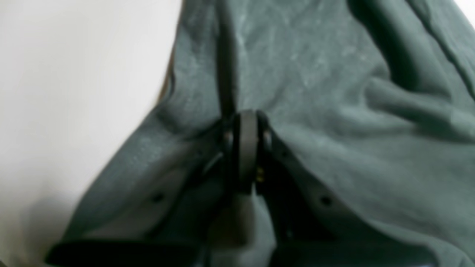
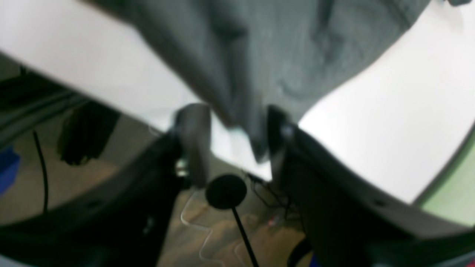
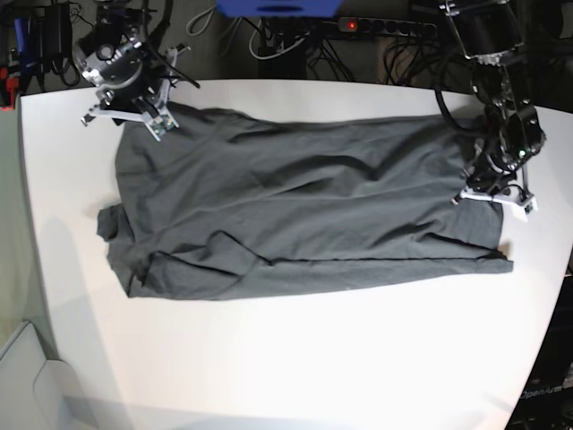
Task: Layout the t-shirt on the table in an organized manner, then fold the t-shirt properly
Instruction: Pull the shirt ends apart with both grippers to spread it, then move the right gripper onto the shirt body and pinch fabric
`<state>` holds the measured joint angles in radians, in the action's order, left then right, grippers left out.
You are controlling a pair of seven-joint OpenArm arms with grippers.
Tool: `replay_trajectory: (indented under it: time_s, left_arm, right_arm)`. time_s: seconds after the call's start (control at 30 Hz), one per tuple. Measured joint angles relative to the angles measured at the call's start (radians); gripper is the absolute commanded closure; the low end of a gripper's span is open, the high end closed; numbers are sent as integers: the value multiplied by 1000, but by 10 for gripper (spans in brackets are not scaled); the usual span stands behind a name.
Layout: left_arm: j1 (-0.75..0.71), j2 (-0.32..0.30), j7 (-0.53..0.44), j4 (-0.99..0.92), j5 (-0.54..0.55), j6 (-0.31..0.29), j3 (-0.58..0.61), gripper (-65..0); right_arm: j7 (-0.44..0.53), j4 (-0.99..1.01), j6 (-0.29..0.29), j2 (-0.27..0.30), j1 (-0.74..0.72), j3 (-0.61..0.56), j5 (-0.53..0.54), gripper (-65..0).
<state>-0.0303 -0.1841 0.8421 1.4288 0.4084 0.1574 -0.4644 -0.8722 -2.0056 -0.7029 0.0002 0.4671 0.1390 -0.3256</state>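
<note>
No writing is readable anywhere. The t-shirt (image 3: 304,210) lies spread on the bench (image 3: 295,358). The left end effector (image 1: 245,128) pinches its fabric closed; the right end effector (image 2: 232,128) stands open around a blurred edge.

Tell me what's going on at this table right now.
A two-armed robot is laying a dark grey t-shirt out on a white table. The shirt lies spread lengthwise, still wrinkled, with one long edge folded over. The left gripper is shut on the fabric at one end. At the other end, the right gripper stands open, with a fold of cloth hanging between its jaws but not pinched. No proper folding has begun.
</note>
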Motion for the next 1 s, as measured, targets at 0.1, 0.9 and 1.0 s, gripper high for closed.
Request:
replay_trajectory:
  time_s: [0.1,0.9,1.0]
  left_arm:
    - [-2,0,18,48,-7,0,0,-1]
    - [-3,-36,281,293,-3,-3,-79,-342]
    - [-2,-37,281,322,-2,-3,-81,-342]
  right_arm:
    - [11,0,0,22,10,1,4,-379]
    - [-2,22,0,-11,-351,147,0,-380]
    - [-14,43,0,-54,-391,93,-10,-380]
